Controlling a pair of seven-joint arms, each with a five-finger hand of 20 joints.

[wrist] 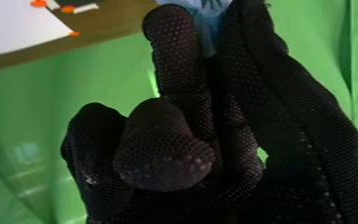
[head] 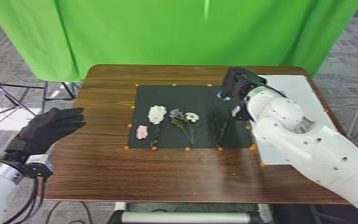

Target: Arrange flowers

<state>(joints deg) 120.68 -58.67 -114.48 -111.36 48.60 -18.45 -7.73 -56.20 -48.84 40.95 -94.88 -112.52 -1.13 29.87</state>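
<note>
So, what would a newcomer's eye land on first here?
Probably the bright green curtain behind the table. Next, a big white flower and a pink one on the left side of the dark mat. Then the right hand by the mat's far right corner, a pale blue thing between its fingers.

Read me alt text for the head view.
A black-gloved right robot hand holds a light blue flower at the far right of a black sheet with white, pink and grey-blue flowers, on a brown wooden table.
</note>
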